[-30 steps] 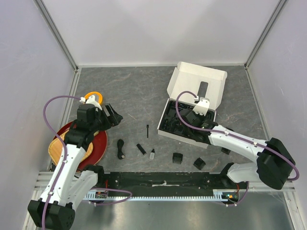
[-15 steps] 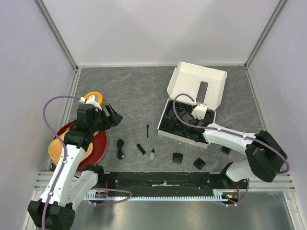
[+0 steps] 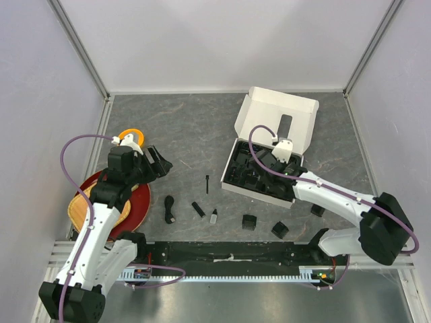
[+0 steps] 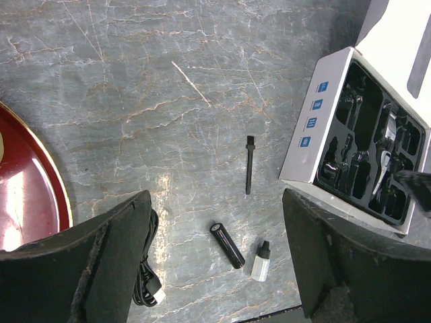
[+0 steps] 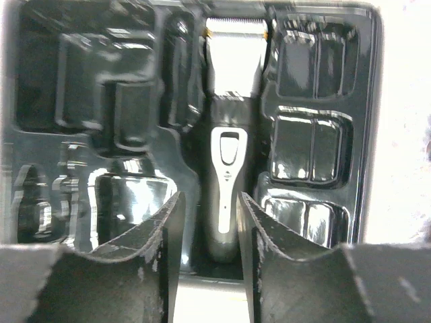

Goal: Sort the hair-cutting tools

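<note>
Lying in the black tray (image 5: 306,145), hair clipper (image 5: 227,151) between right fingers (image 5: 151,252).

Open counter (image 3: 182,128) stretches behind the brush (image 3: 207,183); the box's raised lid (image 3: 279,111) and tray walls (image 5: 168,101) crowd the right tool (image 5: 210,198).

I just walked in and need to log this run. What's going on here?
Two robot arms are sorting a hair-cutting kit. The right gripper hangs over the black plastic tray in the white cardboard box, jaws apart on either side of the black-and-silver hair clipper, which lies in its slot. The left gripper hovers above the grey table, jaws open and empty. A black cable, a thin black brush, a tiny clear bottle and small black guard combs lie loose on the table.
</note>
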